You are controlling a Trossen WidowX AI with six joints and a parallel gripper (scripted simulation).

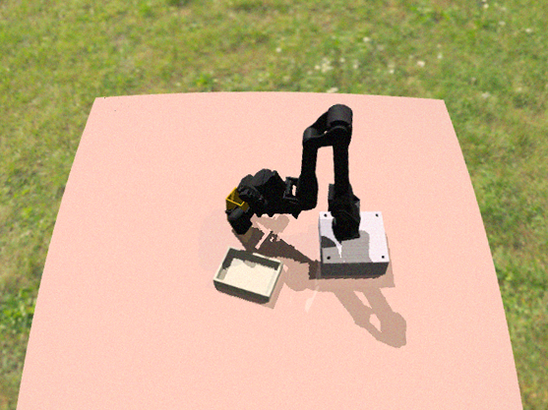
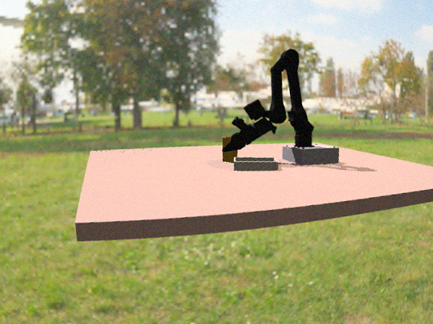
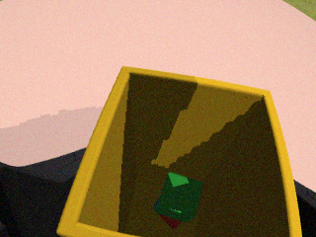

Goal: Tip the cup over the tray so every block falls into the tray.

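Observation:
The yellow square cup [image 1: 233, 199] [image 2: 229, 157] [image 3: 207, 118] stands upright on the table. In the wrist view a green block [image 3: 185, 199] lies deep inside it, with part of a red block [image 3: 172, 221] and a blue sliver beneath. My gripper [image 1: 237, 209] [image 2: 225, 149] is partly open, with its fingers on either side of the cup; finger contact with the walls cannot be made out, and the fingertips are hidden in the wrist view. The shallow pale tray [image 1: 240, 290] [image 2: 255, 165] is empty and sits close to the cup, nearer the camera in the top and exterior views.
The arm's grey base box [image 1: 356, 271] [image 2: 318, 156] stands to the right of the tray. The pink table [image 1: 151, 339] [image 2: 151, 202] ends at an edge with grass beyond it. The arm reaches left from its base and passes behind the tray.

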